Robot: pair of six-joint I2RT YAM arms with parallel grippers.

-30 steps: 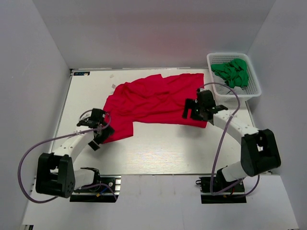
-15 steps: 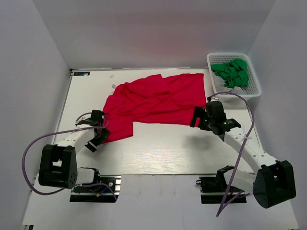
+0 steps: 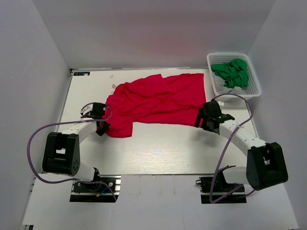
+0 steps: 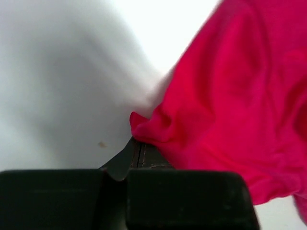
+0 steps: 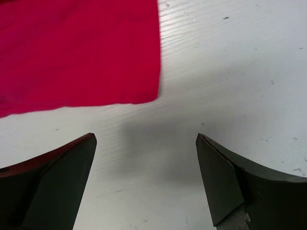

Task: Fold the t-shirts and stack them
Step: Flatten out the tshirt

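A bright red t-shirt (image 3: 156,101) lies rumpled and spread across the back half of the table. My left gripper (image 3: 101,126) is at the shirt's near-left corner and is shut on a pinch of its edge. In the left wrist view the red fabric (image 4: 230,110) bunches right at the closed jaw tips (image 4: 137,149). My right gripper (image 3: 206,120) hovers at the shirt's near-right corner, open. In the right wrist view that corner (image 5: 76,52) lies just beyond the spread fingers (image 5: 146,140), with bare table between them.
A white lattice basket (image 3: 254,89) stands at the back right with crumpled green cloth (image 3: 232,72) in it. White walls enclose the table on three sides. White tabletop (image 3: 158,148) stretches in front of the shirt.
My left gripper slid up to the shirt's corner and closed on its edge. The right gripper pulled back off the shirt to its near-right corner, still open.
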